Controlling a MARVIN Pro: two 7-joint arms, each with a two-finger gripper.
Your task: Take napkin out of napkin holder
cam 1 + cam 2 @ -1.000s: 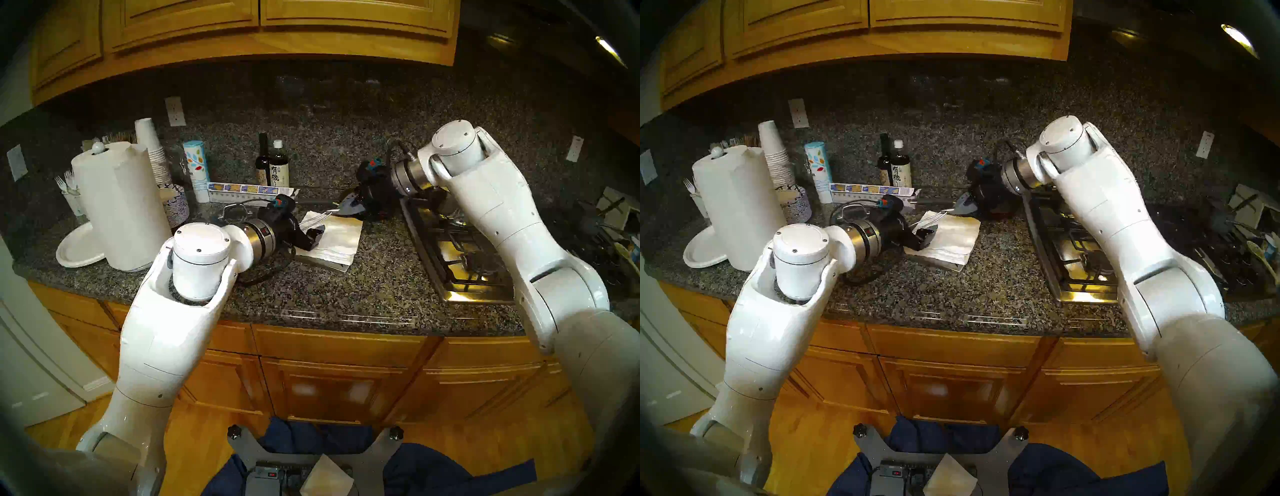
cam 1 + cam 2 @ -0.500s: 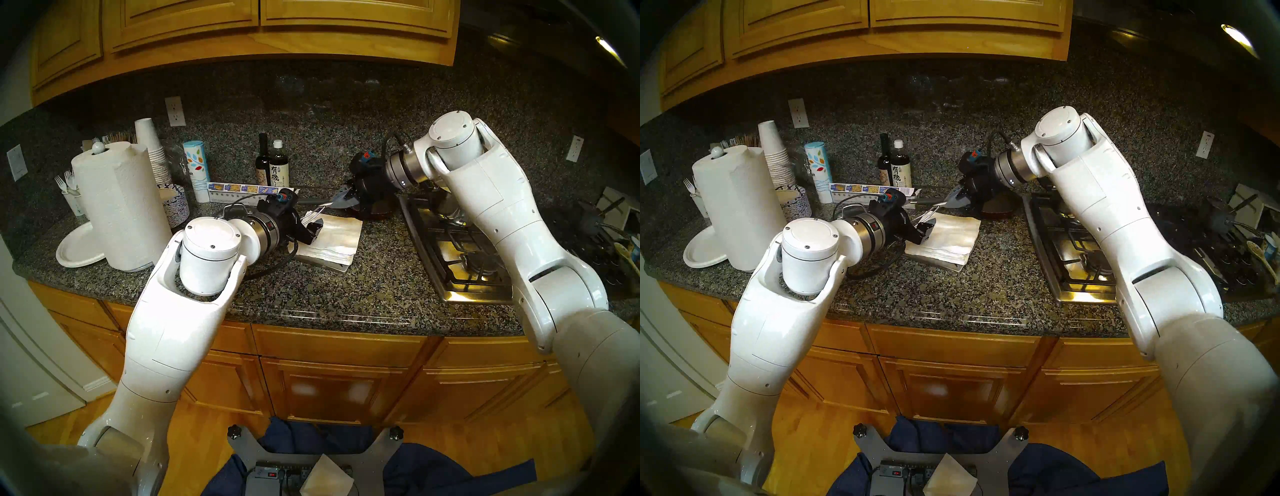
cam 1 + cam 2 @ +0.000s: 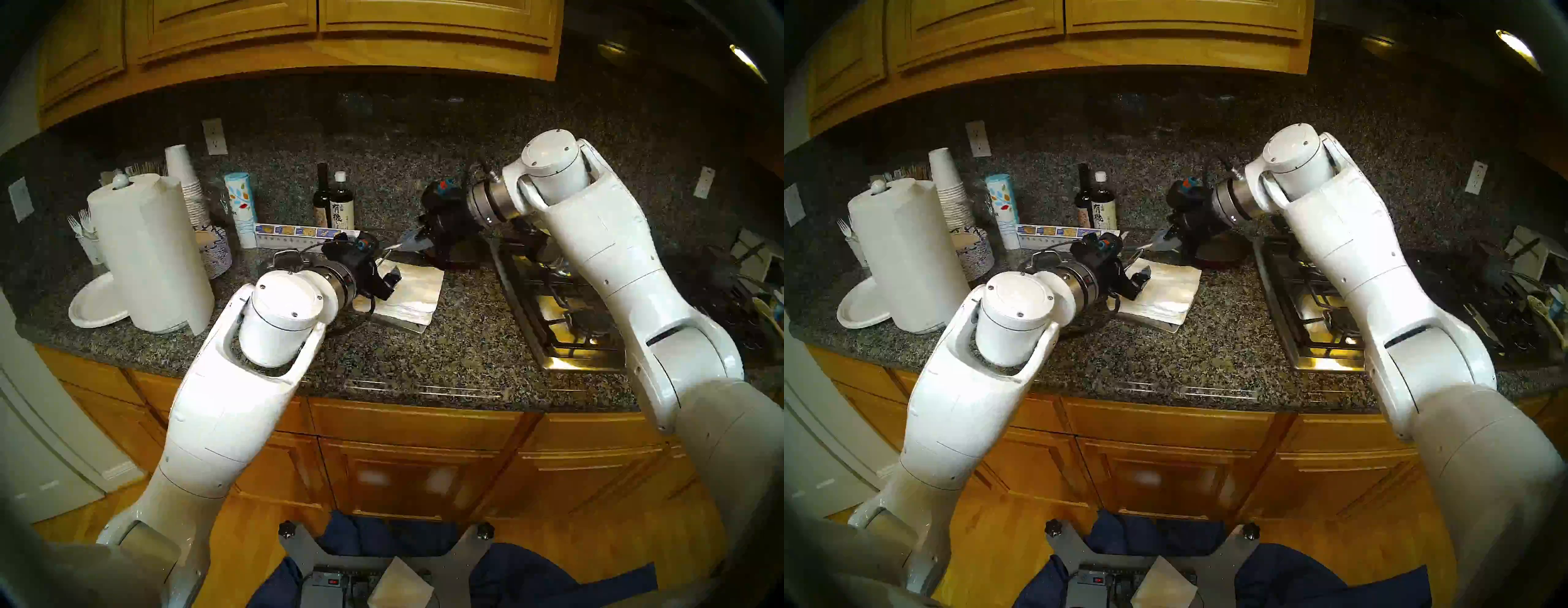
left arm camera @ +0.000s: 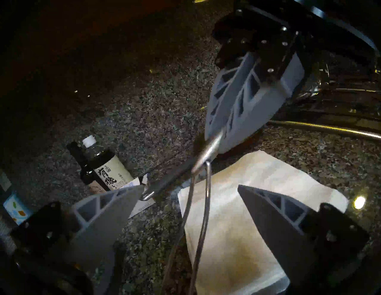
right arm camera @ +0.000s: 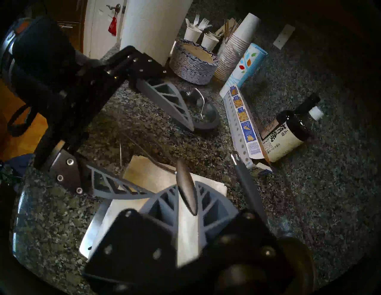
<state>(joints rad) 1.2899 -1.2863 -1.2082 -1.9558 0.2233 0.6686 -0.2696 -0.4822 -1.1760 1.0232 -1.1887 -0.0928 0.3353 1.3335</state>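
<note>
The napkin holder is a flat silvery tray [image 3: 418, 327] [image 3: 1169, 327] [image 5: 92, 230] bearing a thick stack of white napkins [image 3: 413, 293] [image 3: 1168, 293] [image 4: 247, 206] [image 5: 152, 177]. No single napkin stands apart from the stack. The holder's wire arm [image 3: 388, 254] [image 4: 206, 195] is raised off the stack. My right gripper [image 3: 413, 243] [image 3: 1163, 240] [image 4: 214, 142] [image 5: 185, 189] is shut on its spoon-shaped tip [image 5: 186, 191]. My left gripper [image 3: 390, 282] [image 3: 1140, 280] [image 4: 190, 186] is open low over the stack's left edge, and the wire arm runs between its fingers.
A dark frying pan [image 3: 1221, 254] with a long handle [image 5: 245, 181] sits behind the holder. The stove [image 3: 564, 314] is to the right. Two bottles [image 3: 335, 204], a box [image 3: 297, 233], cups, plates and a paper towel roll [image 3: 148, 254] stand left. A white paper square [image 3: 399, 586] lies on my base.
My left arm has moved right and forward, bringing its open gripper further over the stack. My right gripper has moved left and up with the wire arm's tip, raising it higher.
</note>
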